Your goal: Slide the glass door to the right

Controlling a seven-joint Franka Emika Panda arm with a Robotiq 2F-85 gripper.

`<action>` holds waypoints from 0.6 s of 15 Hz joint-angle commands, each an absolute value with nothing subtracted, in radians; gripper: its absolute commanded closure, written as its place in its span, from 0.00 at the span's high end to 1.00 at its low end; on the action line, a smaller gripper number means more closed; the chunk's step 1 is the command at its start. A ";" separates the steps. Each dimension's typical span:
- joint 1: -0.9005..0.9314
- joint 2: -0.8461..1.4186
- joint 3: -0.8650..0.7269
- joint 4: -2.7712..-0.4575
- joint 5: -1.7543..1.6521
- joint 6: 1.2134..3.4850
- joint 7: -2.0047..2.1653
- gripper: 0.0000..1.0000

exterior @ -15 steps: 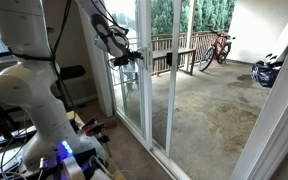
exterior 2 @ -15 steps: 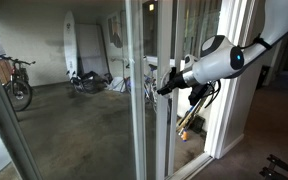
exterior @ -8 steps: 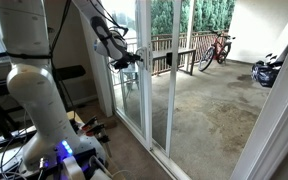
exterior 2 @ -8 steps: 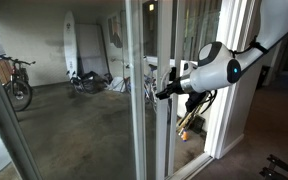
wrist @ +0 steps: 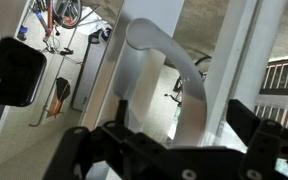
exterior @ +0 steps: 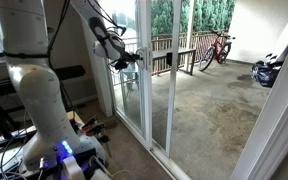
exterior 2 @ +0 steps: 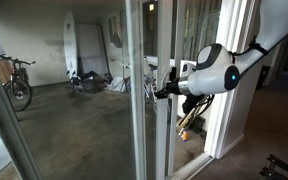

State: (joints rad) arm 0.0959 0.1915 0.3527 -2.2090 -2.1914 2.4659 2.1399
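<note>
In the wrist view, the gripper (wrist: 174,158) is cropped by the bottom edge, its fingertips in frame. Its dark body covers the lower end of the white handle (wrist: 169,70) on the glass door (wrist: 149,15). In both exterior views the gripper is a small dark shape, and whether its jaws clamp the handle cannot be told.

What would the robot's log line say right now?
gripper: open | fingers: either side of handle | door: glass, white frame | grip: not closed yet
</note>
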 commanded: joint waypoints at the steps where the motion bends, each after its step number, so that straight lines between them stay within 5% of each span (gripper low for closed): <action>1: 0.132 0.164 0.315 -2.228 -2.202 2.417 2.188 1.00; 9: 0.181 0.139 0.301 -2.279 -2.122 2.214 2.241 1.00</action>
State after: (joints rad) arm 0.1504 0.1740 0.3155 -2.2360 -2.1574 2.3063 2.2187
